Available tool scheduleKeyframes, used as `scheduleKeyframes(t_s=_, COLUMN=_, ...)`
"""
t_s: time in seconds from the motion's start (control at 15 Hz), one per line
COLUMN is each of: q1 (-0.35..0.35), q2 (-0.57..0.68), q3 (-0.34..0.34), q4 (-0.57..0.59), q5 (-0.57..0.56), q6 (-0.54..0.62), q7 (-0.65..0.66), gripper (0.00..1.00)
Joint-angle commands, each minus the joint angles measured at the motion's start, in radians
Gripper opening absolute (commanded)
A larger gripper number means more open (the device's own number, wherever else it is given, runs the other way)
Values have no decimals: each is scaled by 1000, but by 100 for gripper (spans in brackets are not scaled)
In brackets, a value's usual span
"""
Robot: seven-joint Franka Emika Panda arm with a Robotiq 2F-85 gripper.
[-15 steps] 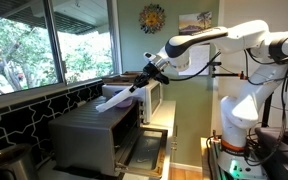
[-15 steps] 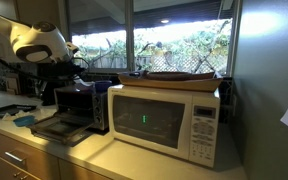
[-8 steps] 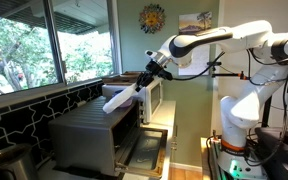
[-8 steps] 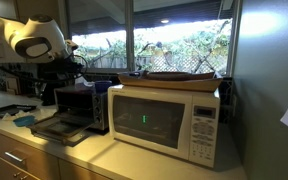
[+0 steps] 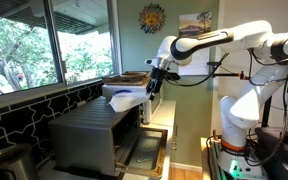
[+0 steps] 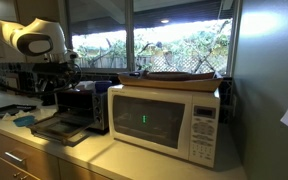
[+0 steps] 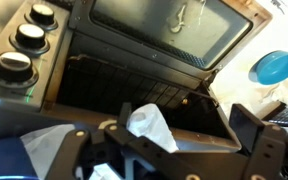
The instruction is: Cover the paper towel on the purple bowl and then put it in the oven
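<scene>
Wrist view peering closely down past the gripper (image 7: 162,158) into the oven (image 7: 114,85), both exterior views facing that oven (image 5: 94,135) (image 6: 79,103) from farther, opposite ends.

A pale kitchen countertop (image 6: 119,158) carries a grey countertop oven (image 6: 81,103), its front door dropped open, and a white microwave (image 6: 164,122) just beside it.

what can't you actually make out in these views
- purple bowl: only partly visible in the wrist view; the paper towel hides what lies under it.
- oven inside: its side wall hides it in an exterior view; dark in the wrist view.
- gripper: jaws too small to read in an exterior view.
- oven top in an exterior view: far off and small.
</scene>
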Motion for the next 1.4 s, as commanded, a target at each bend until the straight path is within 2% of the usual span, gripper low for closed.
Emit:
scheduleKeyframes(t_s=0.0, q1=26, q2=0, q3=-14, q4=12, q5=-40, q6=-82, q7=136, gripper=100)
scheduleKeyframes(t_s=0.07, q1=27, q2=0, q3=-9, q4=5, q5=-33, q6=-57, q7=166, gripper=100)
scheduleKeyframes(t_s=0.33, q1=30, q2=14, q3=22, q4=-34, q5=3, q6=208, q7=302, gripper=100)
scheduleKeyframes(t_s=0.6, q1=11, q2=53, q3=72, q4=-91, q5=-37, q6=515, q7=466, gripper=100)
scheduleKeyframes(t_s=0.73, q1=-15, q2=73, q3=102, q4=-109, q5=-75, q6=593, q7=564, gripper=100)
scheduleKeyframes(t_s=0.87, q1=-57, q2=84, q3=140, q4=-122, q5=-130, q6=624, q7=662, gripper=100)
scheduleKeyframes(t_s=1.13, q1=-166, q2=80, q3=221, q4=-121, q5=-253, q6=567, q7=865, gripper=100)
scheduleKeyframes(t_s=1.33, q1=-182, q2=84, q3=250, q4=-109, q5=-250, q6=586, q7=986, gripper=100)
